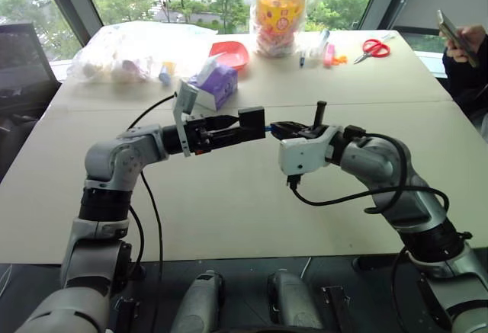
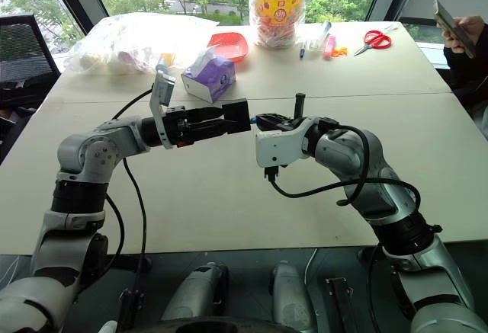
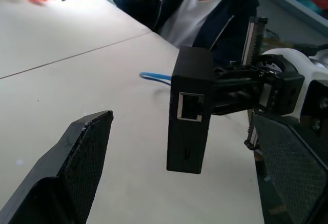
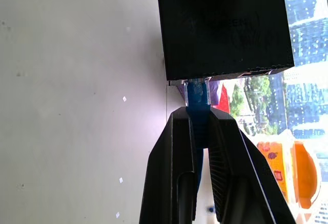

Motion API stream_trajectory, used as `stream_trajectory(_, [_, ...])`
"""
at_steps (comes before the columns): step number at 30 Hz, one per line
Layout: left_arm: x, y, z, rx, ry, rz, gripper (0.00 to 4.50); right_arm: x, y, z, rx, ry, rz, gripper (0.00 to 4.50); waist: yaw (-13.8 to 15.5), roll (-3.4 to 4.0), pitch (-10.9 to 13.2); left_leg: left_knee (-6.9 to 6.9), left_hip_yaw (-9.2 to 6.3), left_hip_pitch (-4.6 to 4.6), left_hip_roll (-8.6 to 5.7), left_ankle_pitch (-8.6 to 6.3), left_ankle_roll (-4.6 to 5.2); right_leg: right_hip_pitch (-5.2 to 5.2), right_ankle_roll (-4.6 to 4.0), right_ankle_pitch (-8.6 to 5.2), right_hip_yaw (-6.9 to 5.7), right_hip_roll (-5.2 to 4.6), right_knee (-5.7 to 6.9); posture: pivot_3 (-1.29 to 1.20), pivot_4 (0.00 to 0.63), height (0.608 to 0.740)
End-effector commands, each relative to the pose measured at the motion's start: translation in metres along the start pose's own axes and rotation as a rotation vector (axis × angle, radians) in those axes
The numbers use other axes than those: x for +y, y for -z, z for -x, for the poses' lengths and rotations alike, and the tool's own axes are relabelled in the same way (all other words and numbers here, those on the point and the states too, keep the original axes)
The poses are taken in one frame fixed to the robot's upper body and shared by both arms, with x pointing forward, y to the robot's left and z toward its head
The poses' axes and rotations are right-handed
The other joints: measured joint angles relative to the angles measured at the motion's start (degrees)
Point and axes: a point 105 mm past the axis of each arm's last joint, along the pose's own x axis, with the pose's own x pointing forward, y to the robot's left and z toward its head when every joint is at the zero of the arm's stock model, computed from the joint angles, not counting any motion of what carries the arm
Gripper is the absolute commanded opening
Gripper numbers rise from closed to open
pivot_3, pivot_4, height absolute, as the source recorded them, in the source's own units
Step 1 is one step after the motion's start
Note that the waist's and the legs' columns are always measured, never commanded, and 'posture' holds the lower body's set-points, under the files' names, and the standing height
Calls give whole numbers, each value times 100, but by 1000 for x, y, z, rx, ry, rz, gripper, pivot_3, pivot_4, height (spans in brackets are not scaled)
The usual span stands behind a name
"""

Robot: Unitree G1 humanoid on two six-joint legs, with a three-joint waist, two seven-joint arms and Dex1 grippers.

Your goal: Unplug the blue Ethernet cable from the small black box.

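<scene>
Between the jaws of the right gripper (image 4: 200, 114) sits the blue Ethernet cable (image 4: 197, 93), pinched tight just behind its plug, and that plug is seated in the edge of the small black box (image 4: 223, 29). Over to the left gripper (image 3: 179, 119): jaws wide apart, one finger on either side of the box, a clear gap on both sides, touching nothing. So the box hangs in the air above the tabletop (image 1: 229, 211), between the two arms, carried by the plug alone as far as I can see.

By my reading the step in hand is to get the left jaws clamped on the box. They should close square on its flat faces, clear of the port, and hold firm. Then the right wants a straight pull along the plug's line, no twisting. One doubt: whether the plug's latch tab is pressed I cannot tell.
</scene>
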Motion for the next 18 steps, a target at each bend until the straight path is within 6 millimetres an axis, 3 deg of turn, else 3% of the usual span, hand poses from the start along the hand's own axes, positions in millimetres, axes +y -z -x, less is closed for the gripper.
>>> stream_trajectory(1, [-6, -11, 0, -31, 32, -39, 3220, -10, -10, 6, -22, 30, 39, 0, 2, 0, 0, 0, 0, 0, 0, 0, 0, 1, 0, 0, 0, 0, 0, 0, 150, 740])
stream_trajectory(6, [-6, -7, -1, -25, 38, -38, 678, -11, -17, 7, -42, 14, 36, 0, 2, 0, 0, 1, -1, 0, 0, 0, 0, 1, 0, 0, 0, -1, 0, 0, 150, 740])
stream_trajectory(7, [-6, -7, -2, -23, 38, -38, 411, -12, -18, 7, -45, 14, 39, 0, 2, 0, 0, 1, -1, 0, 0, 0, 0, 2, 0, 0, 0, -1, 0, 0, 150, 740])
stream_trajectory(9, [-6, -6, -3, -15, 38, -38, 454, -14, -19, 7, -47, 13, 38, 0, 2, 0, 0, 1, -2, 0, 0, 0, 0, 2, 0, 0, 0, -1, 0, 0, 150, 740])
stream_trajectory(11, [-4, -4, -2, 4, 27, -59, 454, -10, -19, 10, -57, -47, -77, 0, 2, 0, 0, 1, -2, 0, 0, 0, 0, 2, 0, 0, 0, -1, 0, 0, 150, 740])
stream_trajectory(15, [0, -4, 0, 27, 16, -83, 454, -10, -27, 16, -114, -160, -352, 1768, -12, 0, 0, 1, -6, 0, 3, 0, 0, 3, 0, 0, -1, -1, 0, 0, 150, 740])
stream_trajectory(18, [-1, -7, 7, 51, 40, -102, 454, -21, -19, 23, -99, -247, -605, 3326, -13, 0, 1, 3, -6, 0, 8, 0, 1, 2, -1, 0, -2, 1, 0, 0, 150, 740])
